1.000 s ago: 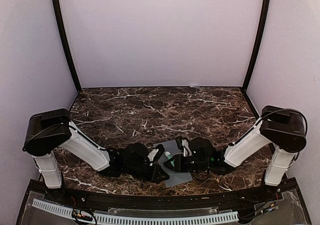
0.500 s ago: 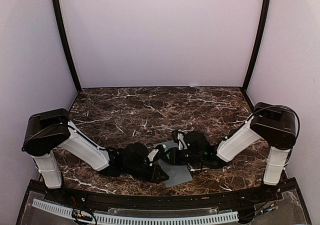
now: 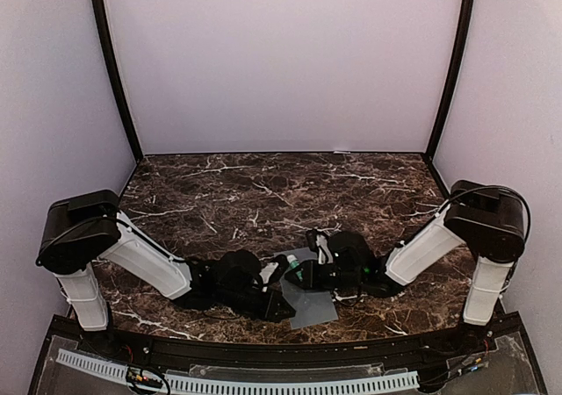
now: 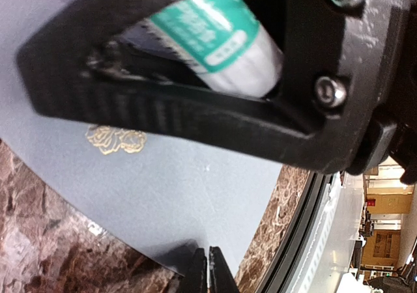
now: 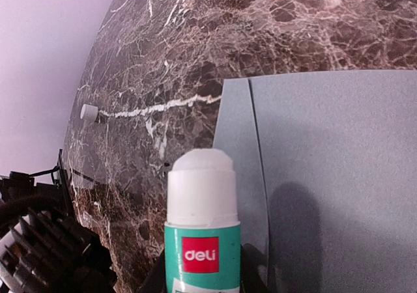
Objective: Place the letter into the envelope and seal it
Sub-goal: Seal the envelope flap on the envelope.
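The grey-blue envelope lies flat near the table's front edge, with a small gold rose printed on it. My left gripper is shut, its tips pressed on the envelope's near edge. My right gripper is shut on a green-and-white glue stick, uncapped, with its white tip over the envelope's left edge. From above, the glue stick hangs over the envelope between both grippers. The left wrist view has the glue stick close above the paper. The letter is hidden.
A small white cap stands on the dark marble table beyond the envelope. The left arm's black links lie close beside the glue stick. The table's front rail runs just past the envelope.
My right gripper has carried the glue stick a little toward the back, along the envelope's left edge. The left arm has stayed where it was.
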